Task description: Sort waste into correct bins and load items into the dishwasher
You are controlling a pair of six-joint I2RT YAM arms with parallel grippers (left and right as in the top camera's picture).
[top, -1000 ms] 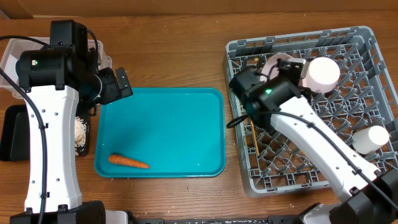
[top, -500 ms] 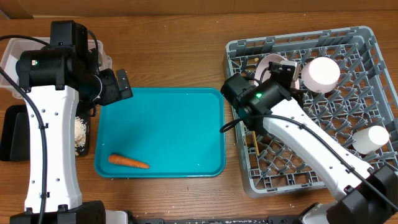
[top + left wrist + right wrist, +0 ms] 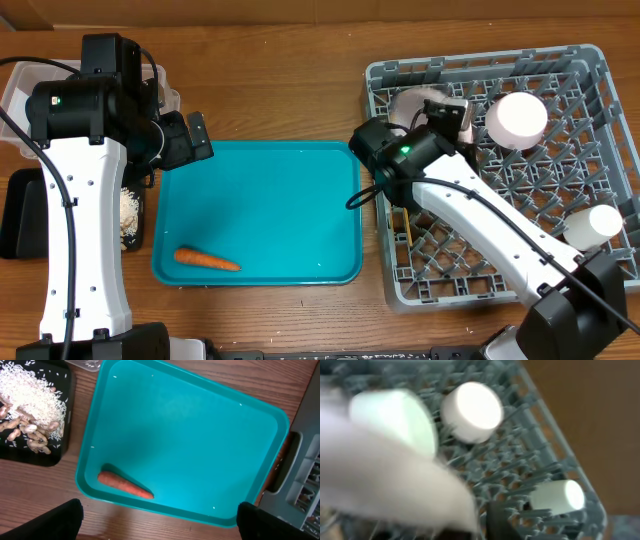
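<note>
While the right gripper (image 3: 447,112) seems to seat a plate (image 3: 408,100) at the rack's (image 3: 480,58) 11 o'clock, its grip unclear, the left gripper (image 3: 160,527) hangs wide above the tray (image 3: 280,200); the carrot (image 3: 207,260) at its 7 o'clock needs pinching next.

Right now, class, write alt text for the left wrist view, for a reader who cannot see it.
An orange carrot lies alone on a flat teal tray, near its lower left corner. A black tray of white rice and beige scraps sits at upper left; a grey rack edges in at right.
</note>
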